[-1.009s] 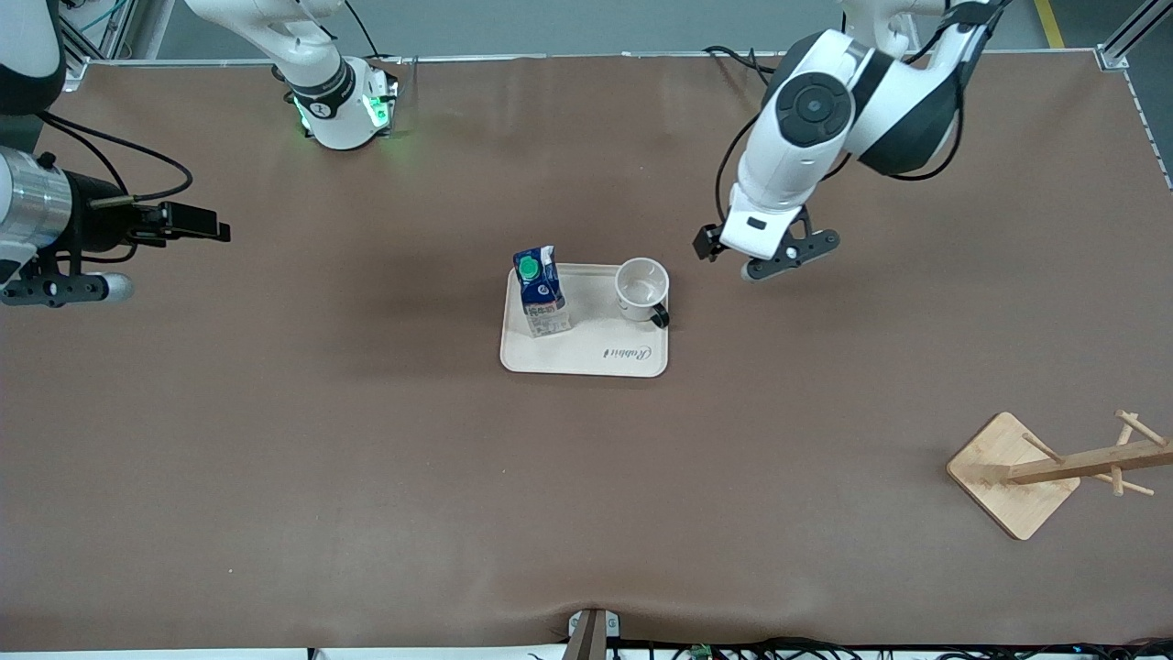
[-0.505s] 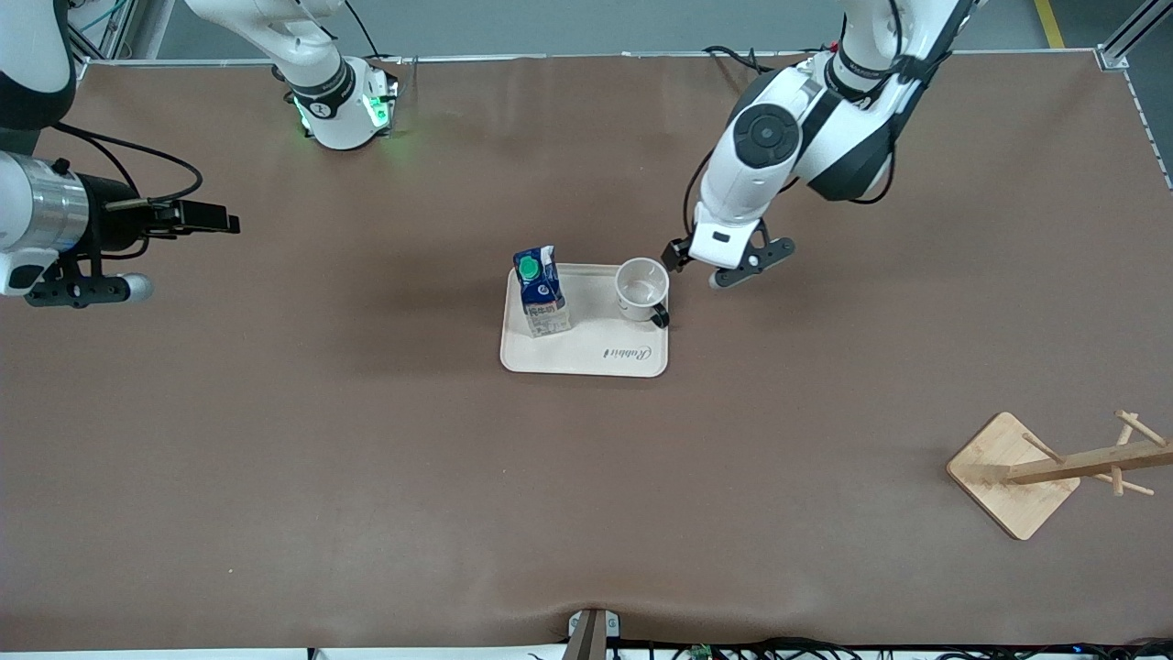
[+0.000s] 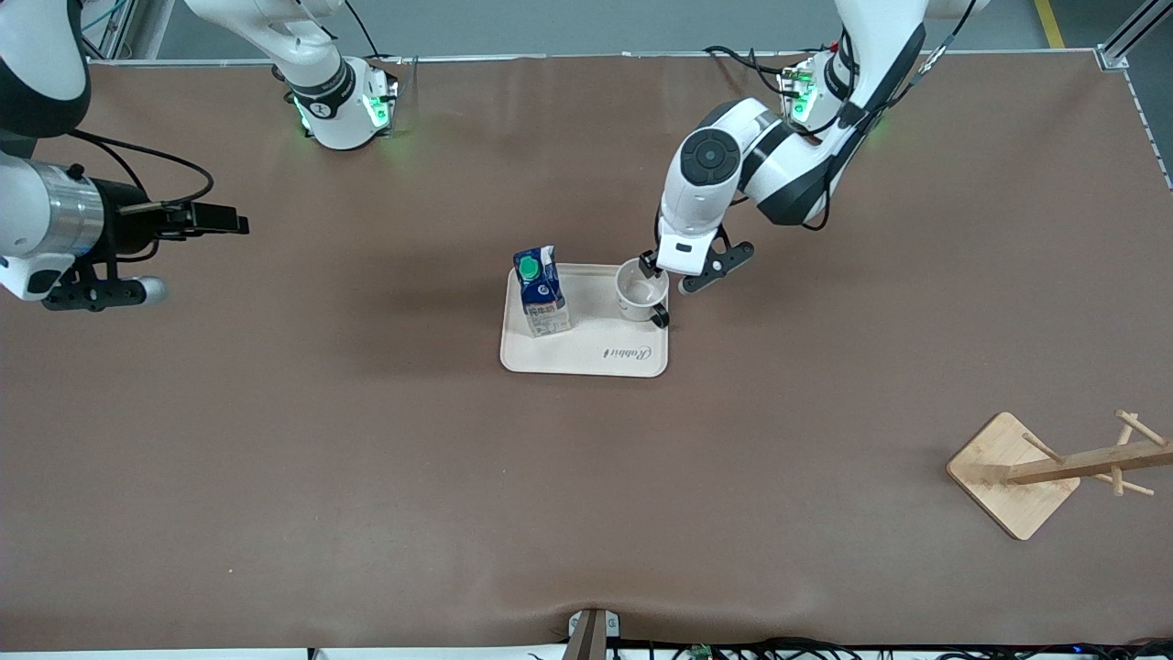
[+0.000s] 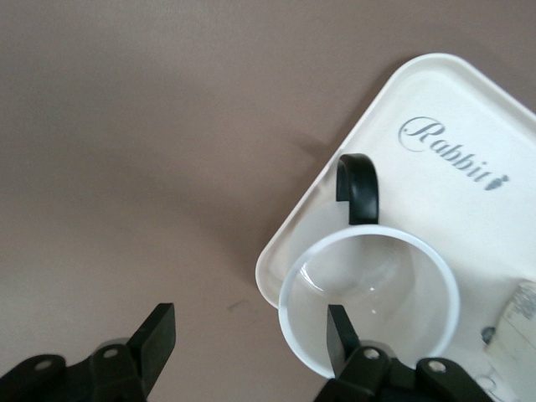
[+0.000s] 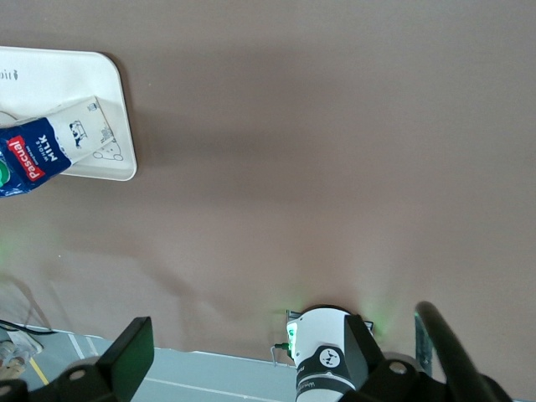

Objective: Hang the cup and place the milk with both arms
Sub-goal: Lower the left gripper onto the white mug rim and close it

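Front view: tray point(image 3: 586, 362) holds milk point(image 3: 541, 293), cup point(image 3: 641, 289); both jaws apart.

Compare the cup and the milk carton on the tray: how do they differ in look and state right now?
The cup is white, round and open-topped with a black handle; the milk is a dark blue gable-top carton with a green cap. The left gripper, open, straddles the cup's wall, one finger inside; nothing is at the milk, and the right gripper waits open over the right arm's end of the table. Both stand upright, side by side on the tray.
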Controlling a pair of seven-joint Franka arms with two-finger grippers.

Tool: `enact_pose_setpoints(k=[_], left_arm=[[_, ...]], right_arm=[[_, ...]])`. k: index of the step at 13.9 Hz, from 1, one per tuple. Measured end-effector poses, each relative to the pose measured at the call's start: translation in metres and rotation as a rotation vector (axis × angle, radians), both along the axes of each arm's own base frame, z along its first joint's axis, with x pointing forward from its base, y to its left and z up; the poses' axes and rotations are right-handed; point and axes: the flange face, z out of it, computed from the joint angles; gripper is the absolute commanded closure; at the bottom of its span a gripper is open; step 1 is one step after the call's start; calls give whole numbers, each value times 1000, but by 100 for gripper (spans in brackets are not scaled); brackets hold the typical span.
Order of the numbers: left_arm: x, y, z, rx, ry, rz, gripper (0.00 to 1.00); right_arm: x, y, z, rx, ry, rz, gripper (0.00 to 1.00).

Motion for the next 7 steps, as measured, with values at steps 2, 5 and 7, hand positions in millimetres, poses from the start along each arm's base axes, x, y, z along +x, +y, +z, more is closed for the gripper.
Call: enact_pose_setpoints(k=[2, 5, 7], left_arm=[[0, -4, -10, 0, 4, 14, 34], [-1, -10, -25, -13, -4, 29, 41], [2, -14, -34, -12, -18, 33, 58]], right_arm=[[1, 4, -2, 0, 0, 7, 0], [7, 3, -19, -3, 27, 3, 0], [13, 3, -34, -5, 48, 2, 0]])
